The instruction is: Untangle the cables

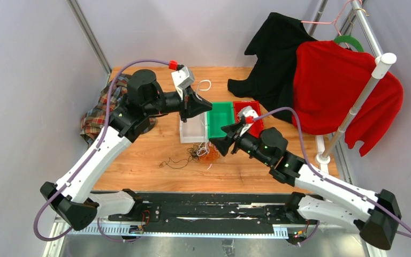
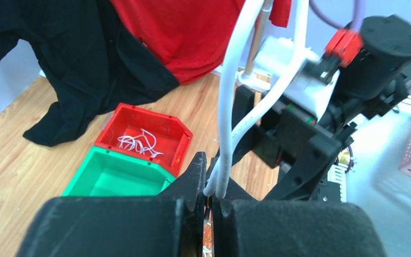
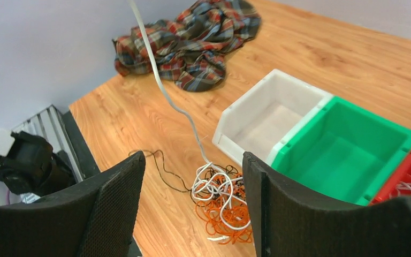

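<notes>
Closest, the left gripper point(image 2: 210, 199) was clamped on a white cable point(image 2: 226, 107), with a loop of it pinched between the fingers. This cable went down to the black, orange and white cables point(image 3: 220, 199), which lay tangled on the worktop point(image 3: 139, 118), just beside the white bin point(image 3: 270, 91). The right gripper point(image 3: 192, 158) stood wide near them and held nothing.

Bare desk point(image 1: 139, 163) left of cable tangle point(image 1: 207, 152): passable. White cable point(image 2: 225, 123) rises from it; white bin point(image 1: 191, 140), green bin point(image 1: 222, 119), red bin point(image 1: 258, 110) wall far side.
</notes>
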